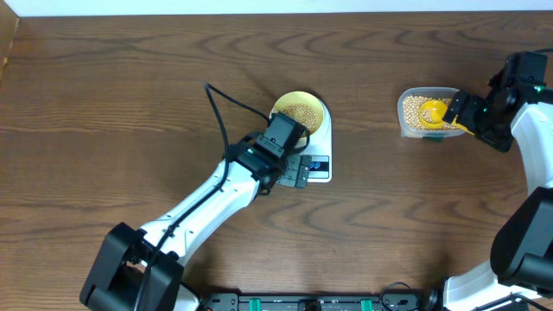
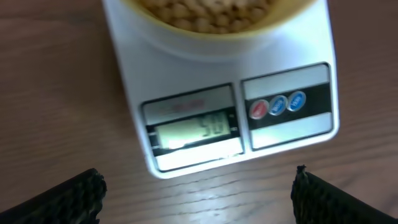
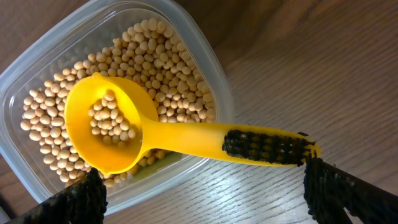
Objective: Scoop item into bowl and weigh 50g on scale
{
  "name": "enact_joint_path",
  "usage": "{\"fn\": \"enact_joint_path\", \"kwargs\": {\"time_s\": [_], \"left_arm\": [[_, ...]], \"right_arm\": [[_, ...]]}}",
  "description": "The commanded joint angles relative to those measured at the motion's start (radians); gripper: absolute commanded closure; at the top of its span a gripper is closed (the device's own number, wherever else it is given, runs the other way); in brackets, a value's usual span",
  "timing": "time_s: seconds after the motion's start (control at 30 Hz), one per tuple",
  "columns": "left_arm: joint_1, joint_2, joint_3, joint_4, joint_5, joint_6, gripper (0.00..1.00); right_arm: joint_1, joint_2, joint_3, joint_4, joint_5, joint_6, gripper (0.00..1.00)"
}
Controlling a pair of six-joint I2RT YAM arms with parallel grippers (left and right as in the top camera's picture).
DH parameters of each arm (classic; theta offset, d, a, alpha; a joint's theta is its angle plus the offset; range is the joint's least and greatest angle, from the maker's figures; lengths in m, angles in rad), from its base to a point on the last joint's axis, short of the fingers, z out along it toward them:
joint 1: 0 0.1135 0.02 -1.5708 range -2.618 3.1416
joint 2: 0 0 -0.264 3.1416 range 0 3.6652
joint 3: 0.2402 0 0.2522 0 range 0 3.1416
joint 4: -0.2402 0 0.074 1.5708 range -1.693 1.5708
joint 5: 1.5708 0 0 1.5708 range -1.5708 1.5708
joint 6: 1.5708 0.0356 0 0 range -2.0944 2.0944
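Left end effector [image 2: 198,186] and right end effector [image 3: 202,180] gape; bowl [image 1: 321,111], scoop [image 3: 180,137], tub [image 3: 210,65] hold beans [image 3: 168,68].

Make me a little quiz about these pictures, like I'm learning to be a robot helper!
1. True or false: the bowl stands on the scale.
2. Where is the cup of the yellow scoop? A) in the tub of beans B) on the scale C) on the bare table
3. Fill in: the left hand and the right hand are both ___.
Key: 1 true; 2 A; 3 open.
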Motion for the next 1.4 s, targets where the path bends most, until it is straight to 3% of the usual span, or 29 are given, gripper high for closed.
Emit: {"fn": "enact_joint_path", "kwargs": {"time_s": [0.0, 0.5, 0.7, 1.37], "left_arm": [[-0.017, 0.016, -0.031, 0.030, 0.058, 0.013, 0.02], [-0.033, 0.020, -0.117, 0.021, 0.080, 0.014, 0.02], [-0.032, 0.026, -0.132, 0.024, 0.026, 0.012, 0.02], [-0.060, 0.096, -0.138, 0.080, 0.036, -0.118, 0.02]], "right_arm": [[0.001, -0.008, 0.002, -0.001, -0.002, -0.005, 0.01], [0.001, -0.008, 0.002, -0.001, -0.002, -0.005, 0.01], [0.001, -0.008, 0.002, -0.001, -0.002, -0.005, 0.01], [0.001, -0.008, 0.002, -0.001, -0.002, -0.005, 0.01]]}}
